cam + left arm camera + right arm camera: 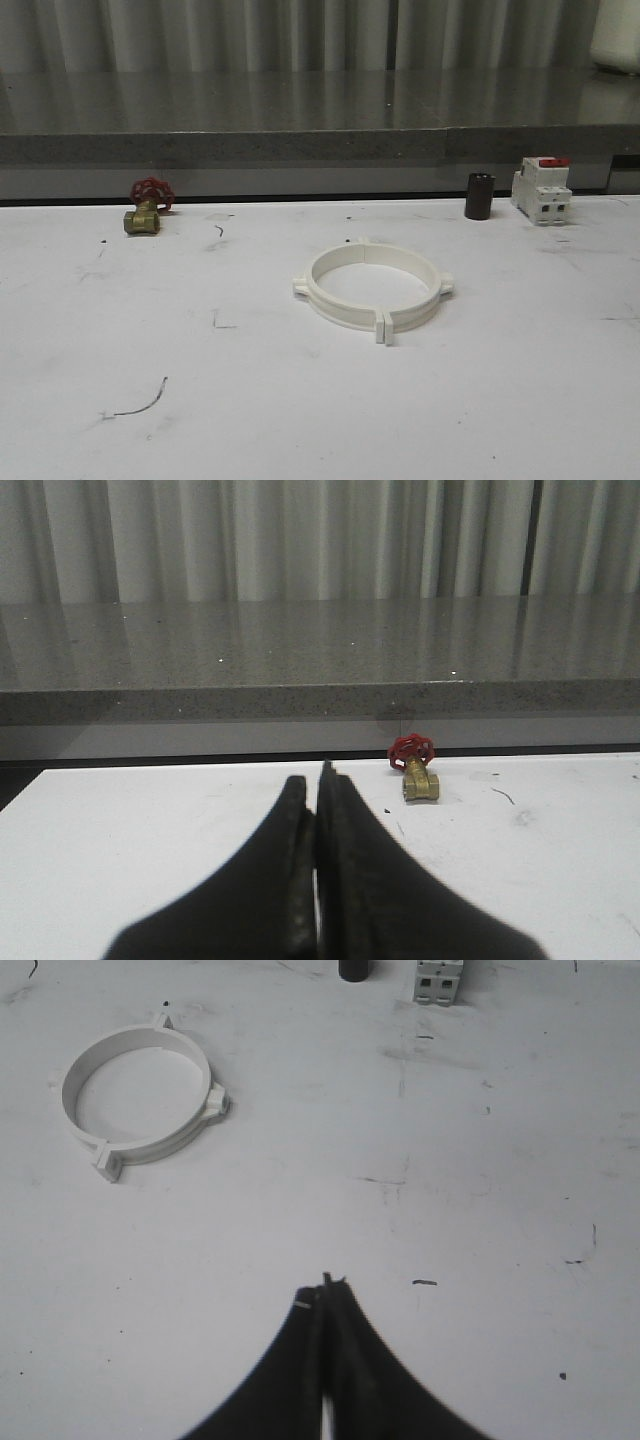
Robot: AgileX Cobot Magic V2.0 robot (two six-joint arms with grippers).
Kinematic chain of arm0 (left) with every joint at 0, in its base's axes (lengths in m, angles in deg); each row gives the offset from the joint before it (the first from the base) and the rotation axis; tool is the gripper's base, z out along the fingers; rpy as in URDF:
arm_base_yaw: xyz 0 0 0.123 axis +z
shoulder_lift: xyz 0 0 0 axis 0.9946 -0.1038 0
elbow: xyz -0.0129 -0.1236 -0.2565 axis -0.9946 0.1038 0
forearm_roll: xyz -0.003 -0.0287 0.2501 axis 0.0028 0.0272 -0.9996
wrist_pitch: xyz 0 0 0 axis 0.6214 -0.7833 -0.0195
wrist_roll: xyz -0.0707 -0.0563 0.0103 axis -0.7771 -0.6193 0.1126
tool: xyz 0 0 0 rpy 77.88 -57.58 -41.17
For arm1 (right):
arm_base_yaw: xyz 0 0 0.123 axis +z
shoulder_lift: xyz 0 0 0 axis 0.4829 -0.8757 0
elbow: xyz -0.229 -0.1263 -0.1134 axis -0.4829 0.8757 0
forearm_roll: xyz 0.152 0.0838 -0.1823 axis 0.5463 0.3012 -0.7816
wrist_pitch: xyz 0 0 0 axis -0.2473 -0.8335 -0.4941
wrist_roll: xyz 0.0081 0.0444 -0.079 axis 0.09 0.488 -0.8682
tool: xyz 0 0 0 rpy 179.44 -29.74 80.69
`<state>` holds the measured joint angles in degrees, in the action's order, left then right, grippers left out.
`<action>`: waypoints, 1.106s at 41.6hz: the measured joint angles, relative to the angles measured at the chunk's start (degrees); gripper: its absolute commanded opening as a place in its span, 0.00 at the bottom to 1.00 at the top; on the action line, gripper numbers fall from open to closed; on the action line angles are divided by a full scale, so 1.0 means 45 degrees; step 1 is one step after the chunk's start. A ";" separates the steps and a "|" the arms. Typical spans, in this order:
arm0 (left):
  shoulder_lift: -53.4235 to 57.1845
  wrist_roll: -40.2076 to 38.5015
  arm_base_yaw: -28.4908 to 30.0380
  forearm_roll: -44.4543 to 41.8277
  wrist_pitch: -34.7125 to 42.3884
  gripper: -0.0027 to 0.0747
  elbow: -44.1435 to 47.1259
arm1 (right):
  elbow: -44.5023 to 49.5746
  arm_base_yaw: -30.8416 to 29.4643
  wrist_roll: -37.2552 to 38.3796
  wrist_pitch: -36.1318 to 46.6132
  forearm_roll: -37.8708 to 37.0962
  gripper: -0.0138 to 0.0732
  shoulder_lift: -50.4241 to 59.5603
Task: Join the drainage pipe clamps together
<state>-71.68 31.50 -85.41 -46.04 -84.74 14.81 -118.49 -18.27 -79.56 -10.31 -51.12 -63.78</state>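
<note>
Right now the two drainage pipe clamps (372, 284) lie flat on the white table (200, 400), pushed together into one round ring with their little end tabs meeting. Behind the ring, off to one side, stand a small dark cylinder (479, 196) and a white breaker with a red top (541, 188), and far off to the other side sits a brass valve with a red wheel (147, 208). The left gripper (321, 780) has its black fingers pressed together on nothing, well above the table, and the right gripper (325, 1285) is pressed together too, well apart from the ring.
</note>
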 measured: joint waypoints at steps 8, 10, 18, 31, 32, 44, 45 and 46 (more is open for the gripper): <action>0.0000 0.0000 -0.0206 0.0000 0.0000 0.01 0.0000 | 0.0000 0.0000 -0.0014 0.0000 0.0000 0.02 0.0000; 0.0000 0.0000 -0.0117 0.0000 0.0000 0.01 0.0000 | 0.0000 0.0000 -0.0014 0.0000 0.0000 0.02 0.0000; 0.0000 0.0000 0.0317 0.0000 0.0000 0.01 0.0000 | 0.0000 0.0000 -0.0014 0.0000 0.0000 0.02 0.0000; 0.0000 0.0000 0.0289 0.0000 0.0000 0.01 0.0000 | 0.0000 0.0000 -0.0014 0.0000 0.0000 0.02 0.0000; 0.0000 0.0000 0.0289 0.0000 0.0000 0.01 0.0000 | 0.0000 0.0000 -0.0014 0.0000 0.0000 0.02 0.0000; 0.0000 0.0000 0.0289 0.0000 0.0000 0.01 0.0000 | 0.0000 0.0000 -0.0014 0.0000 0.0000 0.02 0.0000; 0.0000 0.0000 0.0289 0.0000 0.0000 0.01 0.0000 | 0.0000 0.0000 -0.0014 0.0000 0.0000 0.02 0.0000; 0.0000 0.0000 0.0289 0.0000 0.0000 0.01 0.0000 | 0.0000 0.0000 -0.0014 0.0000 0.0000 0.02 0.0000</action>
<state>-71.68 31.50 -84.11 -46.04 -84.74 14.81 -118.49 -18.27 -79.62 -10.31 -51.12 -63.78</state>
